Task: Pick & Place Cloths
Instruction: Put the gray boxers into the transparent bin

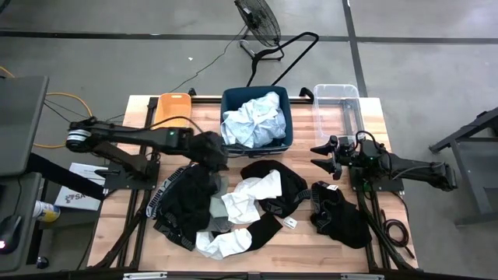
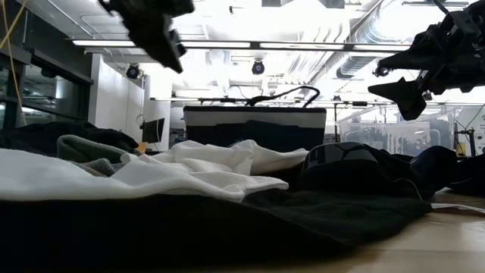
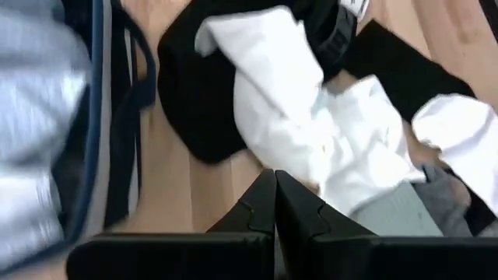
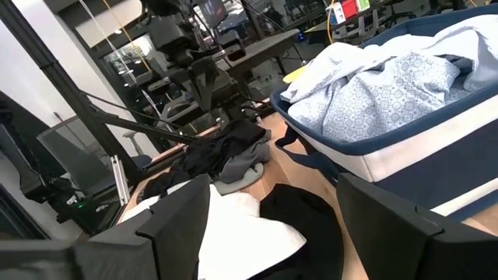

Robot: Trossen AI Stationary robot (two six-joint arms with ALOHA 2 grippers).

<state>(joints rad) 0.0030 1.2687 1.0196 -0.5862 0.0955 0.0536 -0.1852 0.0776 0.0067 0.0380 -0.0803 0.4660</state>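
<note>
High view | left gripper [image 1: 220, 158] clenched, empty; right gripper [image 1: 321, 155] spread, empty; cloths [image 1: 233, 206] on table

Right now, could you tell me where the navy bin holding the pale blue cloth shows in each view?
High view: navy bin at the table's far edge, centre.
Low view: dark box in the background, centre.
Left wrist view: blue rim at the picture's left.
Right wrist view: upper right.
Shared landmark: the pale blue cloth inside it.

Cloths [image 1: 233, 206] heaped mid-table, more in the middle bin [image 1: 256, 118] behind, between two other bins.
</note>
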